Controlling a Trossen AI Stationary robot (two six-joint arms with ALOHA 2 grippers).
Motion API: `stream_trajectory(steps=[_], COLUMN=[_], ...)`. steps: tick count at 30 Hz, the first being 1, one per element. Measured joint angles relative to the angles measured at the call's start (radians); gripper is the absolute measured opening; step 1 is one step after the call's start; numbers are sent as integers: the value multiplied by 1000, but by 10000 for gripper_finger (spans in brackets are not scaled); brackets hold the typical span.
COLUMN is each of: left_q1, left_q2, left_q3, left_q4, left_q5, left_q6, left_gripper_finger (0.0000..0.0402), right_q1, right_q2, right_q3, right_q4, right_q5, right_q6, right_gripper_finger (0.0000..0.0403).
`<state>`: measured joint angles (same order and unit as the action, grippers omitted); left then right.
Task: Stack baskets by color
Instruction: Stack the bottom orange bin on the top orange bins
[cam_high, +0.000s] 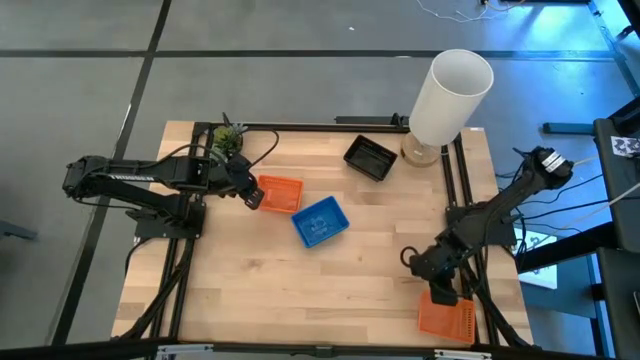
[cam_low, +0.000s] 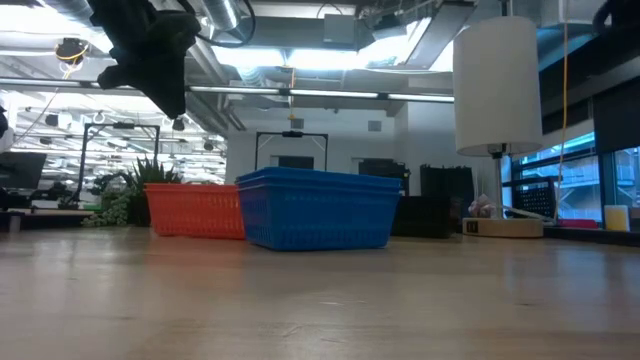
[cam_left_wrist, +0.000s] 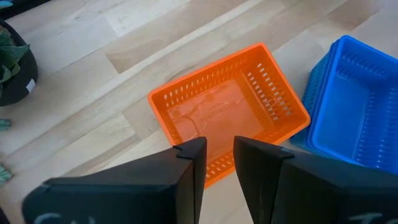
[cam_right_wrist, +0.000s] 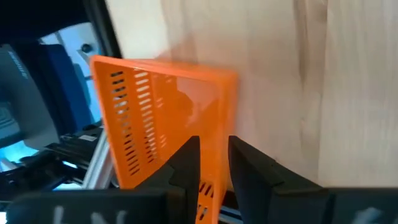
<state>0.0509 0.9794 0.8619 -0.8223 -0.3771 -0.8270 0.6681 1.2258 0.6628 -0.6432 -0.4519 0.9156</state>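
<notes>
An orange basket (cam_high: 281, 194) rests flat on the wood at the left, its mouth up. A blue basket (cam_high: 320, 221) sits close by on its right, and a black basket (cam_high: 370, 158) lies farther back. My left gripper (cam_left_wrist: 219, 155) hangs open above the near-left rim of the orange basket (cam_left_wrist: 230, 112), clear of it in the low view (cam_low: 178, 115). A second orange basket (cam_high: 447, 318) lies at the table's near right corner by the frame rail. It looks tilted in the right wrist view (cam_right_wrist: 168, 118). My right gripper (cam_right_wrist: 214, 149) is open right at it. My right gripper comes down on the second orange basket at a slant from above. Its two fingers stand either side of one edge of the basket (cam_right_wrist: 216, 134). Whether they touch it I cannot tell.
A tall white cylinder (cam_high: 450, 95) stands at the far right and a small green plant (cam_high: 228, 140) at the far left. Black frame rails (cam_high: 460, 190) run along the table's sides. Bare wood (cam_high: 300, 290) lies in the near middle.
</notes>
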Motion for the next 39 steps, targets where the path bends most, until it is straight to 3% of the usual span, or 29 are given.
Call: stream_trajectory(steps=[15,24,28,31,34,39], left_q1=[0,0,0,0,0,0], left_q2=[0,0,0,0,0,0], left_q3=[0,0,0,0,0,0], left_q4=[0,0,0,0,0,0], left_q5=[0,3,4,4,4,4], left_q6=[-1,-1,-1,-1,-1,0], left_gripper_finger=[72,73,71,74,72,73], right_q1=[1,3,3,0,-18,-90], right_q2=[121,266,317,328,330,319], right_q3=[0,0,0,0,9,53], right_q4=[70,188,251,273,270,180], right_q5=[10,97,103,97,81,-47], right_q6=[0,81,109,150,146,52], right_gripper_finger=[83,82,54,11,5,2])
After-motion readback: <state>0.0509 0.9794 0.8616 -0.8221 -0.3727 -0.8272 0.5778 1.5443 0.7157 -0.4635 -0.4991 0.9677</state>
